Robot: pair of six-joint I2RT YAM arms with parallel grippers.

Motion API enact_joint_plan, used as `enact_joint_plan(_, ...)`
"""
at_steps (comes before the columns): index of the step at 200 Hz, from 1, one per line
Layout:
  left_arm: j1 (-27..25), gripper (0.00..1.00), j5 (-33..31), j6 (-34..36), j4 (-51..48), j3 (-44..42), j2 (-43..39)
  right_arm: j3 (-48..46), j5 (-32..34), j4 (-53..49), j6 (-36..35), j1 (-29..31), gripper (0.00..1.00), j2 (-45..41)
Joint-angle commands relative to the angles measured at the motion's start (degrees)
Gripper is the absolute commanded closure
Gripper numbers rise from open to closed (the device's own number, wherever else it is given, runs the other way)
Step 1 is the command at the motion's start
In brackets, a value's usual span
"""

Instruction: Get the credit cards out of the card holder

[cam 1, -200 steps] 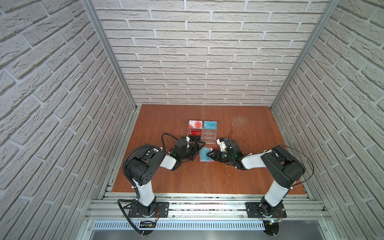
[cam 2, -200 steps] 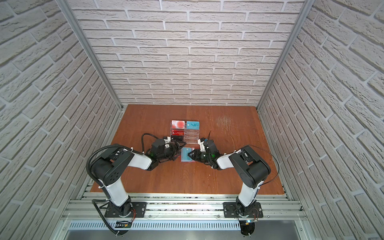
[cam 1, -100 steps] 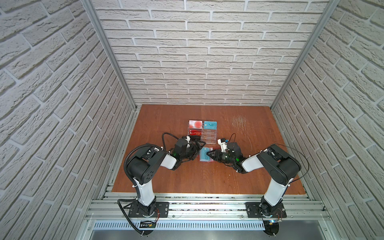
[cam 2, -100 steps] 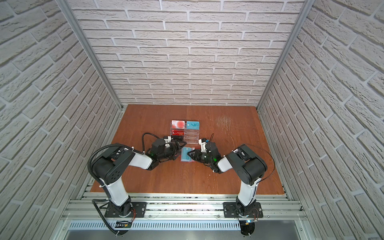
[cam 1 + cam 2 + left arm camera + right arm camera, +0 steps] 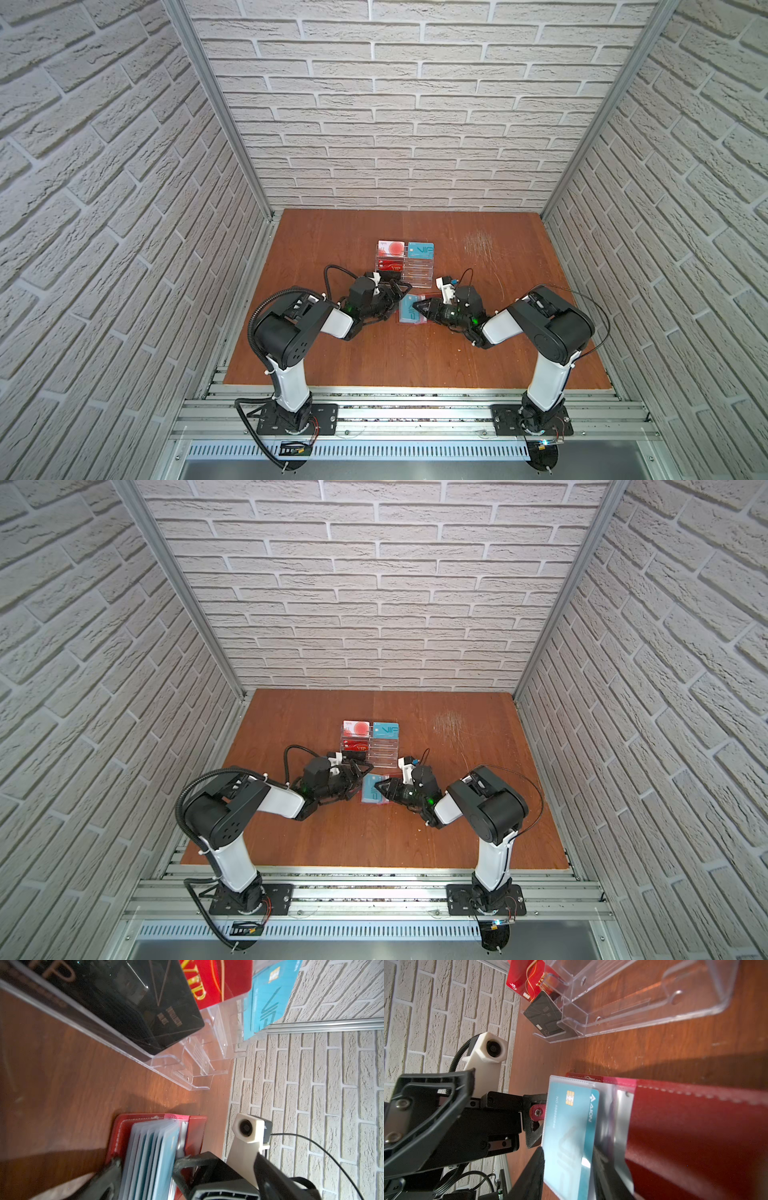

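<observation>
Nearest the aluminium rail (image 5: 415, 405), two black-and-white arms reach over the brown wooden table (image 5: 415, 361) toward its middle. Between them, in both top views, the small red leather-like booklet card holder (image 5: 406, 316) (image 5: 370, 798) lies open on the table, its clear plastic sleeve pages (image 5: 149, 1157) fanned up from the red cover (image 5: 685, 1136).

The right gripper (image 5: 417, 308) (image 5: 378, 788) comes in from the right with its jaws partway closed on those pages. In the right wrist view one dark finger (image 5: 529, 1178) lies against the face of the front sleeve and the other stands behind it. That front sleeve holds a teal plastic chip card with pale "VIP" lettering (image 5: 569, 1136) (image 5: 166, 1157).

The left gripper (image 5: 397, 302) (image 5: 360, 782) faces it from the left, jaws spread fully apart with nothing in them. Its red-padded fingertip (image 5: 537, 1113) sits at the outer edge of the front sleeve; whether it touches is not clear.

Just beyond the card holder stands a clear acrylic tiered stand (image 5: 419, 274) (image 5: 197, 1076) (image 5: 633, 1012). Its front left tier holds a black card (image 5: 388, 274) (image 5: 124, 1001). Behind that is a red card with gold "VIP" lettering (image 5: 390, 265) (image 5: 199, 987). On the back tier a red-and-white card (image 5: 390, 248) stands beside a teal "VIP" card (image 5: 420, 250) (image 5: 268, 997).

Farthest back rises the white brick wall (image 5: 395, 124).
</observation>
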Motion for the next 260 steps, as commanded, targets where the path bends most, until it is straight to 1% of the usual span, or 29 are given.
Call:
enact_joint_plan(1, 0.1, 0.02, -0.6, 1.9, -6.6, -1.2, 3.2, -0.6, -0.1, 1.9, 0.2, 0.5, 0.6, 1.5)
enact_joint_plan(65, 0.0, 0.02, -0.4, 3.4, -10.7, 1.1, 2.5, -0.8, 0.3, 3.1, 0.6, 0.8, 0.59, 1.7)
enact_joint_plan(102, -0.2, 0.02, -0.8, 3.8, -11.7, 1.0, 1.7, 0.4, 1.4, -0.9, -1.4, 2.1, 0.59, 0.6)
enact_joint_plan(118, -0.1, 0.02, -0.7, 4.3, -12.9, 1.4, 1.4, 0.9, 1.7, -1.0, -1.3, 2.5, 0.59, 0.5)
enact_joint_plan(172, -0.1, 0.02, 0.2, 5.0, -15.1, 2.2, 1.1, 1.3, 2.2, 2.0, 0.4, 3.2, 0.59, 1.2)
enact_joint_plan(213, -0.1, 0.02, 0.2, 6.7, -19.0, 3.2, 0.4, 0.1, 2.9, 6.3, 2.1, 3.4, 0.59, 1.3)
enact_joint_plan(260, -0.1, 0.02, 0.1, 6.9, -19.6, 3.8, 0.7, 0.6, 2.4, 8.2, 2.7, 3.8, 0.58, 1.9)
